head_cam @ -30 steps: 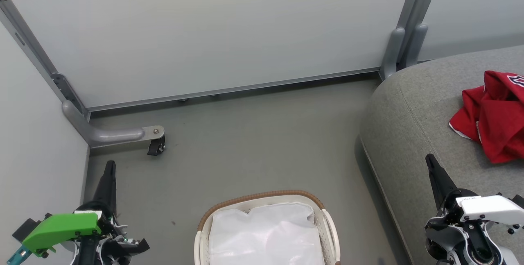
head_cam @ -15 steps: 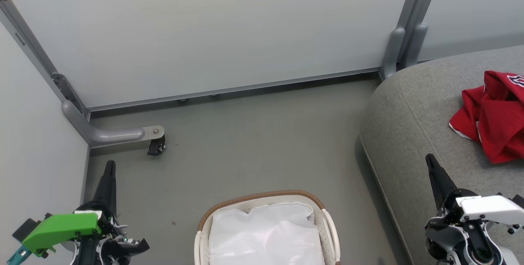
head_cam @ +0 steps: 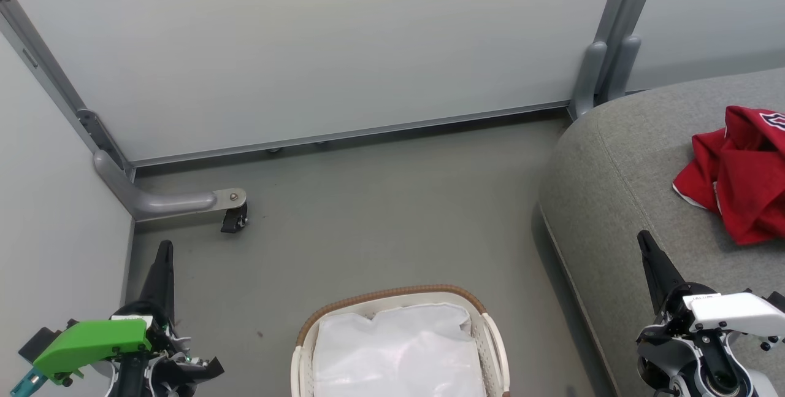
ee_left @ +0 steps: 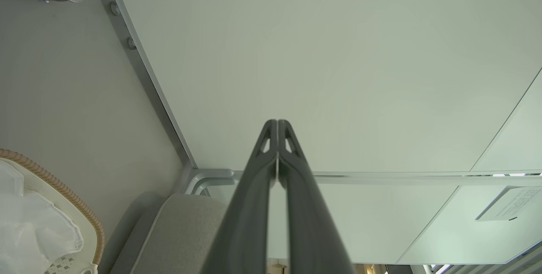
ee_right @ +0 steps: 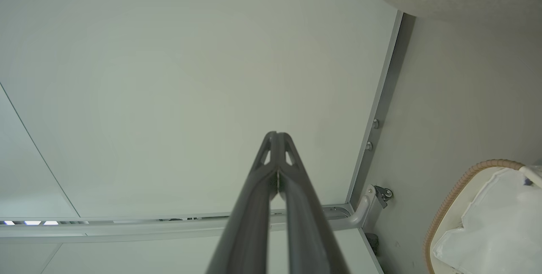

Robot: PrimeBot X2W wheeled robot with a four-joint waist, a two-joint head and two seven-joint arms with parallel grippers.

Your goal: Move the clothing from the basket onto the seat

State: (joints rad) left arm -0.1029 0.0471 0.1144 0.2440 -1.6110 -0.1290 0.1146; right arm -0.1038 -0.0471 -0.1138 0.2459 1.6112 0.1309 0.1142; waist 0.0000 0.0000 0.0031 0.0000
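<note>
A red heap of clothing was seen at the right edge of the head view, lying crumpled on the grey seat. The seat took up the right side of the frame. White trim was visible along the lower left hem of the heap. Part of a printed mark showed at its top right, cut off by the frame edge.

The basket was set at the bottom centre, on the grey floor. It was near the seat's edge and well apart from the clothing. Its brown woven rim was curved across its top, and a crumpled white liner was seen inside it.

The left gripper was shown at the lower left, pointed up the frame above the floor, with a green housing behind it. The right gripper was shown at the lower right, over the seat's front part, with a white housing behind it. In each wrist view the two dark fingers were pressed together at the tips, so both pincers were clenched with nothing grasped.

Pale partition panels filled the upper part of the head view. A black caster was seen at middle left. The basket rim and liner were also seen at the lower left of the left wrist view and the lower right of the right wrist view.
</note>
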